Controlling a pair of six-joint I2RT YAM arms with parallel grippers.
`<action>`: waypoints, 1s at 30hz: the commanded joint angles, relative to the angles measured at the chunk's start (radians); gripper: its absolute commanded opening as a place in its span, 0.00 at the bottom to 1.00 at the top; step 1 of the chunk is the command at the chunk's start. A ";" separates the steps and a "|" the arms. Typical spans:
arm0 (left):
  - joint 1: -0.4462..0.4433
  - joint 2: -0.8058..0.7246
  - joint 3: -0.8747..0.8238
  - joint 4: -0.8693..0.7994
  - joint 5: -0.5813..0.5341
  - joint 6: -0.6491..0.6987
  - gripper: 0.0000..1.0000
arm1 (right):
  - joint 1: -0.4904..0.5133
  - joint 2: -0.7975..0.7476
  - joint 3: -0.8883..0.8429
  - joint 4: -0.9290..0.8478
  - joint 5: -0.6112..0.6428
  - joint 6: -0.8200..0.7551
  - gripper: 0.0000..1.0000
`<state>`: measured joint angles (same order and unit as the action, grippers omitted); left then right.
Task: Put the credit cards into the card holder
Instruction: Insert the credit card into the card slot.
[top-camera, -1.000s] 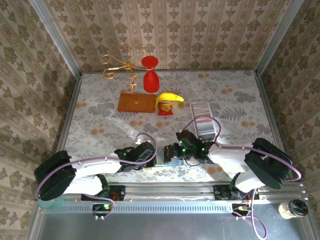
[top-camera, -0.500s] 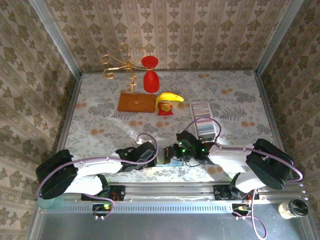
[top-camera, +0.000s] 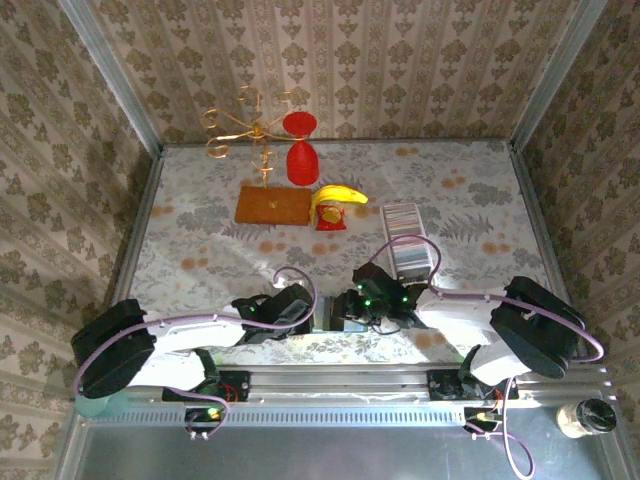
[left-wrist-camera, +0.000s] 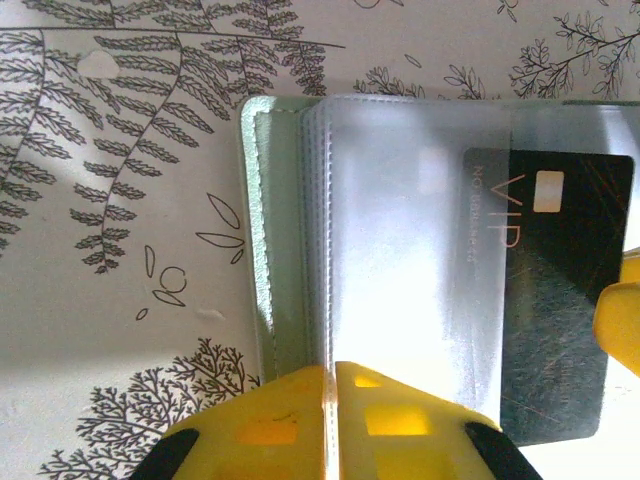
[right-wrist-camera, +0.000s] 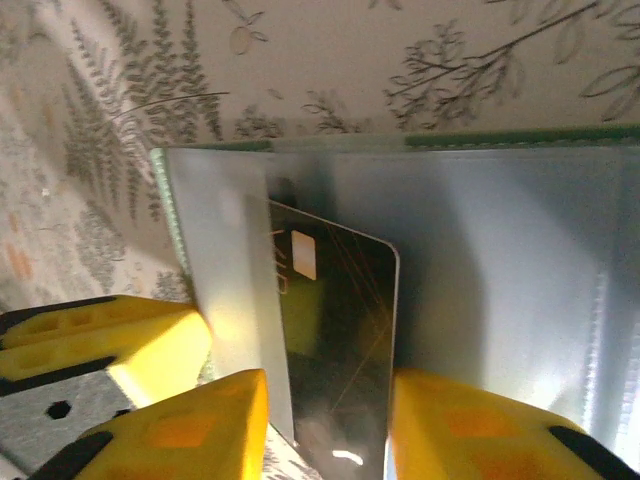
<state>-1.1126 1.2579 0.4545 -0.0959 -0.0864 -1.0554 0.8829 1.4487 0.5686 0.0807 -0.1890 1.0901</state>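
Note:
The card holder (left-wrist-camera: 285, 300) lies open near the table's front edge, its pale green rim and clear sleeves showing. My left gripper (left-wrist-camera: 335, 368) is shut on one clear sleeve of the card holder (top-camera: 325, 320). A black credit card (left-wrist-camera: 560, 300) marked VIP sits partly inside a sleeve. In the right wrist view that black card (right-wrist-camera: 335, 300) lies on the card holder (right-wrist-camera: 500, 250) between the spread fingers of my right gripper (right-wrist-camera: 328, 385), which is open. From above, the left gripper (top-camera: 305, 312) and the right gripper (top-camera: 346, 308) face each other over the holder. More credit cards (top-camera: 402, 214) stand in a striped row.
A long clear tray (top-camera: 412, 256) holds the row of cards right of centre. Further back are a banana (top-camera: 338, 195) beside a small red packet, a brown board (top-camera: 273, 205), a red goblet (top-camera: 300, 150) and a gold wire stand (top-camera: 245, 125). A jar (top-camera: 585, 417) stands off the table.
My right gripper's jaws have opened and let go of the black card, which stays in the sleeve. The left gripper has closed a little tighter on the sleeve. Both arms have barely moved.

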 joint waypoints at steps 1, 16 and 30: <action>-0.014 0.018 -0.005 -0.030 -0.014 -0.017 0.08 | 0.014 -0.002 0.050 -0.119 0.066 -0.043 0.37; -0.032 -0.003 -0.016 -0.045 -0.039 -0.026 0.07 | 0.069 0.106 0.175 -0.176 0.050 -0.084 0.27; -0.033 -0.025 -0.033 -0.038 -0.039 -0.028 0.07 | 0.085 0.039 0.135 -0.271 0.196 -0.085 0.21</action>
<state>-1.1339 1.2480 0.4496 -0.1001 -0.1165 -1.0672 0.9630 1.4582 0.7048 -0.1390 -0.0383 1.0157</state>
